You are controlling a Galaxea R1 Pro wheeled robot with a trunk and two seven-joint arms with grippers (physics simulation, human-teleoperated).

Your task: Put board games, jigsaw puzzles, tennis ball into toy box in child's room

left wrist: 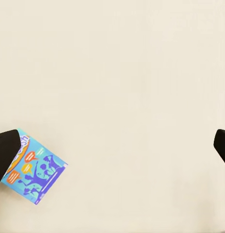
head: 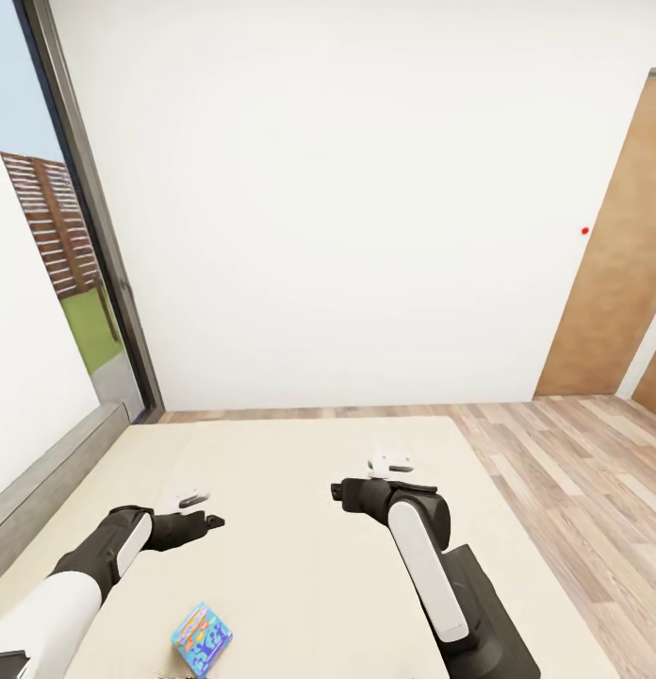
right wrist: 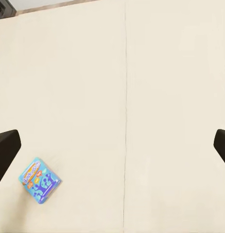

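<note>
A small blue board game (head: pixel 201 638) lies flat on the beige bed (head: pixel 300 585), near its front edge. My left gripper (head: pixel 213 520) hovers open over the mattress, just beyond the box. In the left wrist view the blue box (left wrist: pixel 37 172) sits beside one dark fingertip (left wrist: pixel 6 150), with the jaws wide apart and empty. My right gripper (head: pixel 339 491) hangs open above the middle of the bed. From the right wrist view the box (right wrist: pixel 40 179) lies well off to one side, and a seam (right wrist: pixel 125 121) divides the mattress. The table, toy box, jigsaw puzzles and tennis ball are out of view.
A grey bed frame (head: pixel 45 471) runs along the left under a tall dark-framed window (head: pixel 92 217). Beyond the bed stands a white wall with a red button (head: pixel 584 229) next to a wooden door (head: pixel 615 273). Wood-plank floor (head: pixel 573 471) lies to the right.
</note>
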